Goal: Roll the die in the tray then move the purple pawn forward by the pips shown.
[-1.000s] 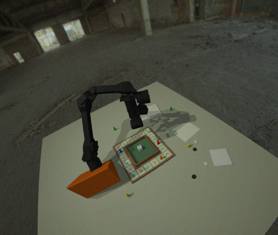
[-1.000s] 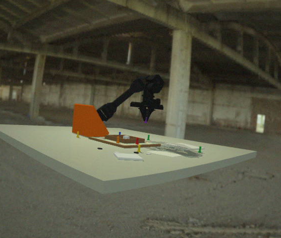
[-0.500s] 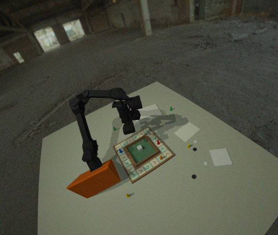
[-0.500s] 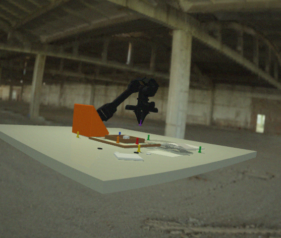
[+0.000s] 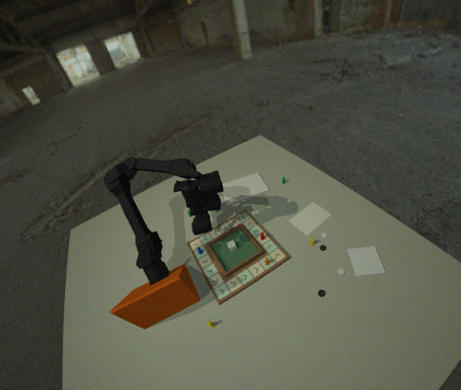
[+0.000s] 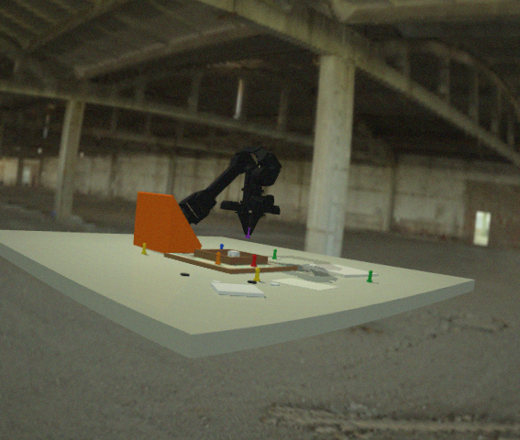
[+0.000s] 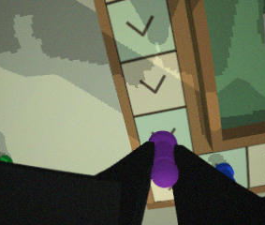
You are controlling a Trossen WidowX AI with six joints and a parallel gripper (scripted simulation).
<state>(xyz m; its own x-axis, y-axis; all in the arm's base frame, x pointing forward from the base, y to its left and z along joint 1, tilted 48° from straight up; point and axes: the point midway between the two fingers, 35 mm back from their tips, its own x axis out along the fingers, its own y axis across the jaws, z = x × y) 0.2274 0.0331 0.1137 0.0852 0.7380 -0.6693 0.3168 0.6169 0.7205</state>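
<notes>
One gripper (image 7: 162, 155) — clamped on purple pawn (image 7: 163, 158) — above board (image 7: 123, 94).

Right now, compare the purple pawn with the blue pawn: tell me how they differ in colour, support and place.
Colour: the purple pawn is purple, the blue pawn blue.
Support: the purple pawn is clamped in the gripper, raised above the board; the blue pawn stands on a track square, untouched.
Place: the purple pawn hangs over the track's side squares, the blue pawn sits further along, near the corner.
Both share the same pawn shape.
</notes>
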